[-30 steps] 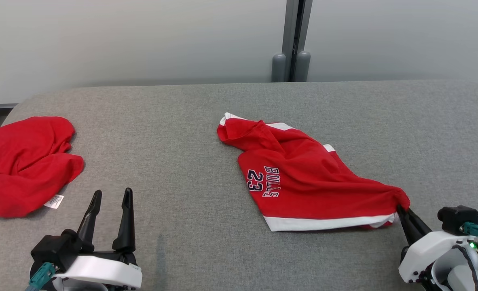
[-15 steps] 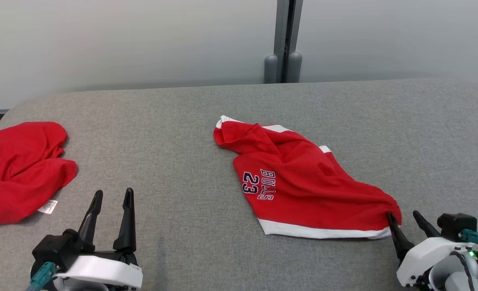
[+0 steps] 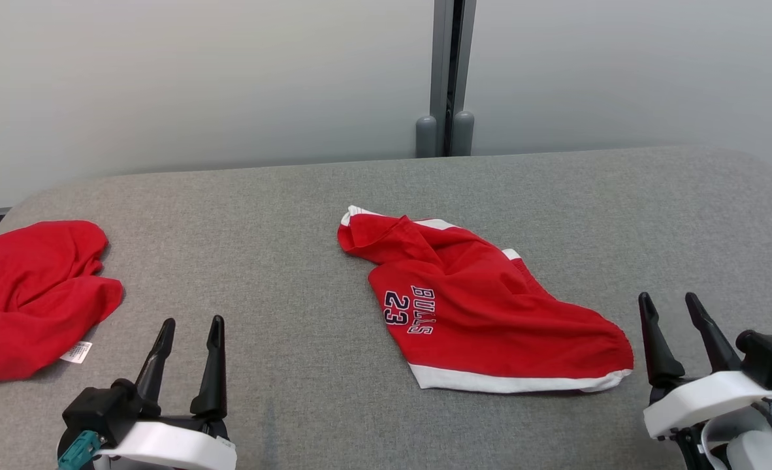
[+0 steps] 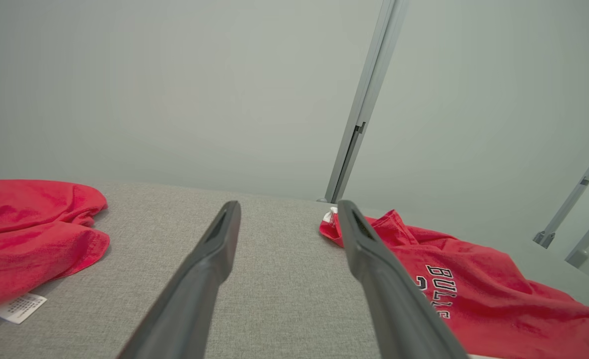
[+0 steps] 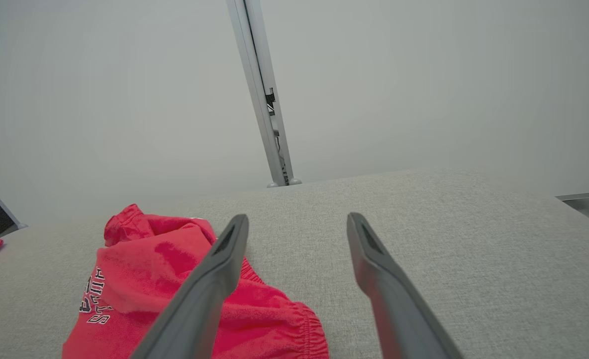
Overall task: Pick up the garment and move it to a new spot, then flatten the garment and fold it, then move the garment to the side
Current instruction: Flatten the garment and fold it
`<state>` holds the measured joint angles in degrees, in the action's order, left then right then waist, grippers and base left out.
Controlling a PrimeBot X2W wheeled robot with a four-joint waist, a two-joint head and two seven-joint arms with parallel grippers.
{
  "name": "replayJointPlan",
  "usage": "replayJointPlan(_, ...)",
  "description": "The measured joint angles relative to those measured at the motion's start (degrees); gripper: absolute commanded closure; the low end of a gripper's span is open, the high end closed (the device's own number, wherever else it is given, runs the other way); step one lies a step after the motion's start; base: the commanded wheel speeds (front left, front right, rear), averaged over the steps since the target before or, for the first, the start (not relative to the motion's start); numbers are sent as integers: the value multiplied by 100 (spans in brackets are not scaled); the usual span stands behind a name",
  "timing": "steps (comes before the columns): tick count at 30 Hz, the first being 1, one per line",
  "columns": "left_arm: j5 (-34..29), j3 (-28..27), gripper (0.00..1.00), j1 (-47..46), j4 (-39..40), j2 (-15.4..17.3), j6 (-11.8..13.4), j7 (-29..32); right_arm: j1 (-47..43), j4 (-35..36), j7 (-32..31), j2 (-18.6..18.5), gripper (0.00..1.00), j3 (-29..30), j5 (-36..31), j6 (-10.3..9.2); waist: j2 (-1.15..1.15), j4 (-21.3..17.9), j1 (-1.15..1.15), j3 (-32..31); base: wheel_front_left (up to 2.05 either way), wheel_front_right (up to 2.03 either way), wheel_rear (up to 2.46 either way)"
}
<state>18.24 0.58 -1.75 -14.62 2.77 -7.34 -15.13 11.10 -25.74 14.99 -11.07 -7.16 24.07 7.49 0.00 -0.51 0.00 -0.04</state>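
Observation:
The garment [image 3: 477, 310] is a pair of red shorts with white trim and "BULLS 23" lettering, lying rumpled on the grey table [image 3: 307, 215] right of centre; it also shows as the shorts [image 4: 464, 284] in the left wrist view and the shorts [image 5: 145, 279] in the right wrist view. My right gripper [image 3: 668, 301] stands open just right of the shorts' waistband corner, apart from the cloth, with nothing between its fingers. My left gripper [image 3: 190, 323] is open at the lower left, far from the shorts. Its own gripper [image 4: 287, 207] and the right one [image 5: 297, 219] show spread fingers.
A second red garment [image 3: 27, 294] with a white label lies bunched at the table's left edge, also seen as red cloth [image 4: 30, 234]. A grey post [image 3: 448, 78] rises behind the table against a pale wall. Bare grey surface lies between the two cloths.
My right gripper let go of the shorts' corner, opened, and lifted up. The corner dropped flat on the table. The camera tilted, shifting the whole picture. The left gripper stayed open.

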Motion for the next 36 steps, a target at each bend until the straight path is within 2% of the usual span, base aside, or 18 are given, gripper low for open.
replayJointPlan(6,0,42,0,4,-20,2,-1,0,-234,265,0,216,0,88,-198,0,0,-4,0,-11,0,0,0)
replayJointPlan(21,13,118,0,1,-63,2,-8,0,-284,323,-1,268,0,101,-275,0,0,-36,0,49,0,0,0)
replayJointPlan(25,179,343,0,-59,-230,5,-8,45,-252,322,-2,282,0,100,-275,0,0,-67,0,111,0,0,0)
replayJointPlan(28,499,816,0,-166,-485,5,-8,553,-215,331,-2,288,0,119,-281,0,0,-95,0,165,0,0,0)
replayJointPlan(29,499,816,0,-166,-485,5,-8,553,-215,331,-2,288,0,119,-281,0,0,-95,0,165,0,0,0)
replayJointPlan(36,1655,1861,0,-558,-837,45,-8,1784,-41,398,-2,307,0,159,-335,0,0,-304,0,289,0,0,0)
